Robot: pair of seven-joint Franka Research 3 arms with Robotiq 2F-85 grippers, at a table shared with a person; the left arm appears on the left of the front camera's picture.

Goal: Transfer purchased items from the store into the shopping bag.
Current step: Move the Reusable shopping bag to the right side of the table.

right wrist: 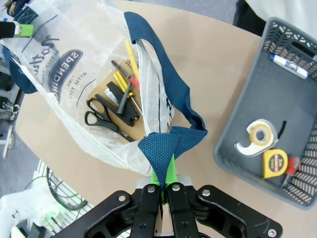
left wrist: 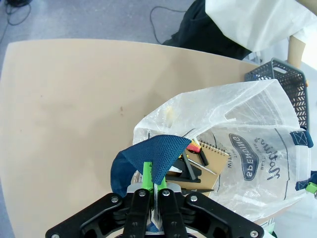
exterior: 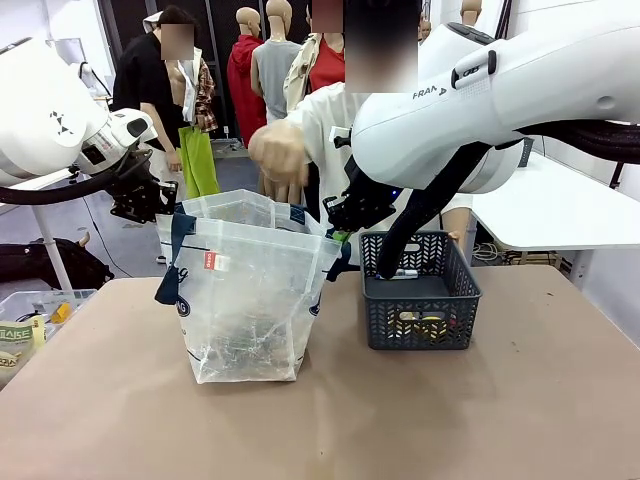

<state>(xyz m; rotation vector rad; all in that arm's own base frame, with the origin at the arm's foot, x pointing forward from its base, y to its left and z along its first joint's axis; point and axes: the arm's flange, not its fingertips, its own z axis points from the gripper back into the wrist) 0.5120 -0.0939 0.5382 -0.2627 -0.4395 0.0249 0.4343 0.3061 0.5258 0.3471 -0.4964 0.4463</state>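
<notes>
L fingers [left wrist: 147,176] at 9, R fingers [right wrist: 161,176] at 3, clenched on bag [exterior: 250,300] straps [right wrist: 163,146], holding mouth open for person's hand [exterior: 278,150].

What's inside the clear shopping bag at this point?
Black scissors, yellow sticks and a black stick lie on a tan spiral notebook at the bottom of the shopping bag. Anything under the notebook is covered.
</notes>
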